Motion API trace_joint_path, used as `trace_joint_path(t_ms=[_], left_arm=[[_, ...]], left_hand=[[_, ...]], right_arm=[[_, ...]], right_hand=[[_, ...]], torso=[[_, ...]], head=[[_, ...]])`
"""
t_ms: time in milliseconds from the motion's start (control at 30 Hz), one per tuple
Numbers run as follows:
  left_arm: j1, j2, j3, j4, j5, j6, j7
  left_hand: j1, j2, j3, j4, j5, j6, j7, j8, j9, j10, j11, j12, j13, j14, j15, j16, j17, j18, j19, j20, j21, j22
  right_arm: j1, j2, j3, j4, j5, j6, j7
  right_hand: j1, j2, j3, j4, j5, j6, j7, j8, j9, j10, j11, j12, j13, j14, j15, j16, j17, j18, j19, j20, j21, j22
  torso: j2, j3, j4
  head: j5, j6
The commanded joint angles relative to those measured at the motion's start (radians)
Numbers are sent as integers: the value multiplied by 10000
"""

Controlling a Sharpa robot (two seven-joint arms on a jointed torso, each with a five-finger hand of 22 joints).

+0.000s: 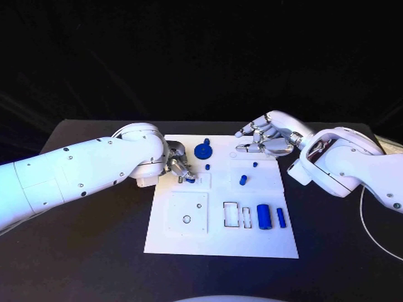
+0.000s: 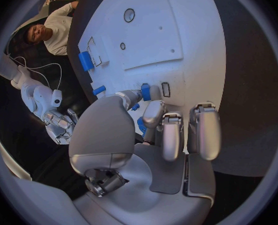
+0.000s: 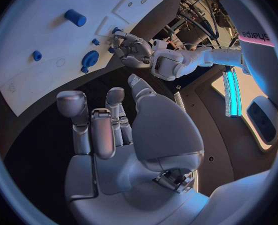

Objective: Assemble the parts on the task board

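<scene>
The white task board (image 1: 221,236) lies in the middle of the black table. My left hand (image 1: 177,167) is low over the board's left side and pinches a small blue part (image 2: 146,91) between thumb and a finger, beside a small rectangular slot (image 2: 166,89). The same part (image 1: 191,180) shows just under the fingertips in the head view. A blue gear (image 1: 203,151) stands close behind that hand. My right hand (image 1: 267,139) hovers over the board's far right corner, fingers apart and holding nothing. It also sees the gear (image 3: 89,59) and my left hand (image 3: 136,50).
A small blue peg (image 1: 208,167) and two short blue pieces (image 1: 253,165) (image 1: 244,180) sit mid-board. Two blue cylinders (image 1: 263,216) (image 1: 279,217) lie at the near right beside rectangular cut-outs (image 1: 230,214). A white cable (image 1: 383,242) runs along the table's right side.
</scene>
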Motion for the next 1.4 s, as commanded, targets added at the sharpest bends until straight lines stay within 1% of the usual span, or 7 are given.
trace_joint_path(t_ms=[33,267,433,667,1033,1333,1400], left_arm=[[-50,73,-46,-95,153,311,-92],[-50,202,-82,-270,202,370,-92],[-50,250,-100,-329,209,413,-87],[-50,293,-107,-377,212,376,-67],[-49,317,-108,-407,198,430,-47],[-48,315,-106,-429,142,404,-41],[-48,314,-106,-433,129,392,-36]], left_hand=[[-337,12,1622,-1684,23,79,-84,29,27,78,0,13,-40,1050,-6,24,2629,-111,164,38,-26,870],[-1145,180,991,-1205,5,210,-153,-30,20,66,-48,11,-38,1050,-48,24,2629,-108,160,6,-52,866],[-1382,227,760,-1101,9,294,-182,-66,7,87,-73,48,0,1050,-71,24,2629,-115,178,-15,-39,900],[-1762,205,307,-936,-2,480,-229,-108,-16,162,-109,148,103,1050,-95,24,2629,-119,194,-39,-40,922],[-2175,141,-872,-675,-27,718,-257,-236,-65,218,-132,188,155,1050,-117,24,2629,-134,235,-60,-29,988],[-2355,279,-1989,-347,-44,861,-263,-343,-89,273,-137,238,225,1050,-121,24,2629,-140,259,-73,-30,1028],[-2449,283,-2320,-210,-261,912,-273,-361,-92,295,-145,252,243,1050,-121,24,2629,-145,271,-73,-20,1050]], right_arm=[[-6,3,2,12,1,89,63],[-5,3,1,7,63,82,67],[-5,10,1,-5,113,89,75],[-5,5,1,-7,184,112,61],[-4,4,1,-7,222,135,21],[-4,13,0,-13,225,86,31],[-4,15,0,-6,224,51,55]], right_hand=[[-5,114,-9,53,63,73,0,33,12,-4,-12,-38,-8,543,-32,-65,437,93,-49,-25,-49,-7],[-14,122,-14,76,135,59,1,32,7,-35,-12,-87,-61,541,-33,-79,425,99,-60,-27,-79,-50],[-15,125,-15,82,163,52,2,30,5,-41,-11,-95,-71,539,-33,-89,414,104,-72,-27,-100,-85],[-19,126,-18,93,199,40,4,27,1,-62,-9,-129,-105,532,-33,-115,382,116,-100,-28,-142,-158],[75,85,-20,42,114,-24,21,8,-13,-138,3,-210,-194,503,-25,-203,285,150,-194,-23,-288,-385],[80,97,-28,52,35,-61,36,-2,-19,-197,18,-288,-272,467,-13,-304,161,182,-283,-15,-414,-594],[84,101,-27,52,29,-70,39,-4,-20,-212,21,-304,-286,462,-10,-317,146,185,-296,-13,-432,-619]], torso=[[-7,2,7],[3,-3,-8],[5,-6,-24],[0,-3,5],[9,-8,-10],[2,-14,3],[0,-18,2]], head=[[16,-4],[9,-20],[6,-25],[-26,-34],[-34,-31],[-56,-37],[-53,-40]])
